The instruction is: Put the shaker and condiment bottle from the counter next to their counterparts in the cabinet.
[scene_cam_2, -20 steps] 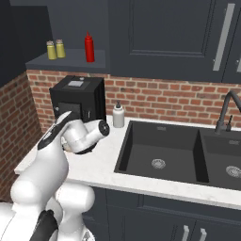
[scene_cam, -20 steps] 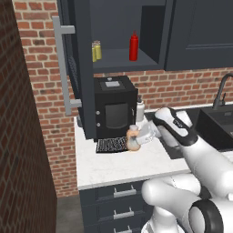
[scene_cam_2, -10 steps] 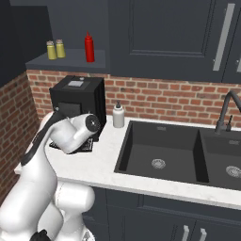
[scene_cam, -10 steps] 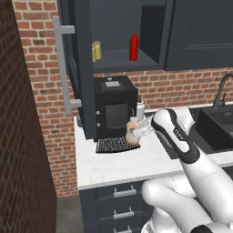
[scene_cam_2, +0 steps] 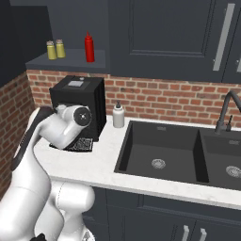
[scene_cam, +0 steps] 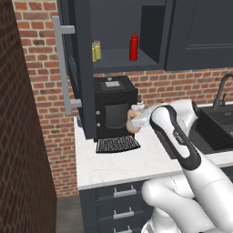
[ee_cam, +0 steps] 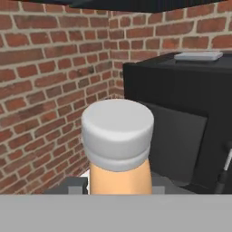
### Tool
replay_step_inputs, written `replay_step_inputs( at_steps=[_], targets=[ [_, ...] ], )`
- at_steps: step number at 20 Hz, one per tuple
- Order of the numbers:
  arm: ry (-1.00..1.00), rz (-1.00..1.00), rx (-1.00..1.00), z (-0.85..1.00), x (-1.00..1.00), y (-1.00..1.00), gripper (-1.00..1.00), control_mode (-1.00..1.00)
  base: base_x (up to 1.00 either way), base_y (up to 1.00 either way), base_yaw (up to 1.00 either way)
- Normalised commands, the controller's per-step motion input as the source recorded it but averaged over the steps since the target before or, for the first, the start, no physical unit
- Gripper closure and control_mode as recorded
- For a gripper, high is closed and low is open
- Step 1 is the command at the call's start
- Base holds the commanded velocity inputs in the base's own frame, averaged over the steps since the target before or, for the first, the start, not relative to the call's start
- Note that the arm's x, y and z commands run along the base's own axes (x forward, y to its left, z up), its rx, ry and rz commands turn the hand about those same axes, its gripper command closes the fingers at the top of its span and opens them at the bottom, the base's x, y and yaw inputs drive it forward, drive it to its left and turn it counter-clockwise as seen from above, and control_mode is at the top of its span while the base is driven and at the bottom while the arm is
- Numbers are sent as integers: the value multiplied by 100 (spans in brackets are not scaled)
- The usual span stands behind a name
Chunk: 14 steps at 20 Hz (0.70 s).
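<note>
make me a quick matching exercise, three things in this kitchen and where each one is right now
Things:
1. squat peach-orange condiment bottle with whitish cap
2. tall slim red squeeze bottle
3. black coffee machine

Places:
A. on the white marbled counter, against the brick wall
B. on the dark cabinet shelf
C. off the counter, in the gripper, jaws shut on it

Pairs: 1-C, 2-B, 3-A

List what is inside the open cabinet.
On the cabinet shelf: two yellow shakers side by side and a red squeeze bottle. The space above the shelf is out of frame.

Glossy white rounded arm point(scene_cam: 182, 154) with black joint bands.
</note>
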Motion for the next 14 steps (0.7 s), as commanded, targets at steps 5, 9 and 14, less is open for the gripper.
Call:
replay_step_inputs(
  at_steps=[5,9,14],
  targets=[
    [-6,-9,0,48,0,-11,100,-100,0,0,0],
    [0,-8,0,36,-6,-21,100,-100,0,0,0],
    [0,-9,0,32,-5,-21,100,-100,0,0,0]
  ],
)
